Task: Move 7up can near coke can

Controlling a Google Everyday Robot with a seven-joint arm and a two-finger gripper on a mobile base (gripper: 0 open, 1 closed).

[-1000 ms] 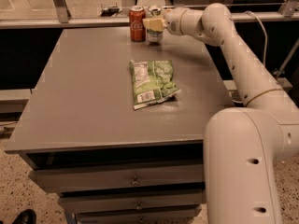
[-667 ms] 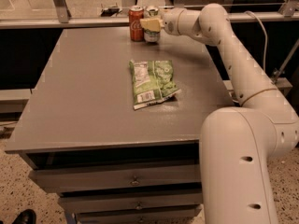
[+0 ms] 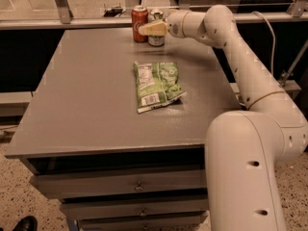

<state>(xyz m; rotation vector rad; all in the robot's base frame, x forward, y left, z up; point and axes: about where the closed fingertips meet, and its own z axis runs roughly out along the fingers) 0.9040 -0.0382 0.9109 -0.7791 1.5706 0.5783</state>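
Note:
The red coke can (image 3: 139, 24) stands upright at the far edge of the grey table (image 3: 96, 95). The 7up can (image 3: 156, 38) stands right beside it on its right, silver with a shiny top. Its middle is hidden by my gripper (image 3: 153, 29). The gripper reaches in from the right at can height and sits around the 7up can. Its cream tip points left and ends in front of the coke can. The white arm (image 3: 240, 57) runs from the lower right up to the far edge.
A green snack bag (image 3: 157, 84) lies flat in the middle of the table, in front of the cans. A metal rail (image 3: 72, 23) and posts run behind the table's far edge. Drawers (image 3: 120, 184) are below the front edge.

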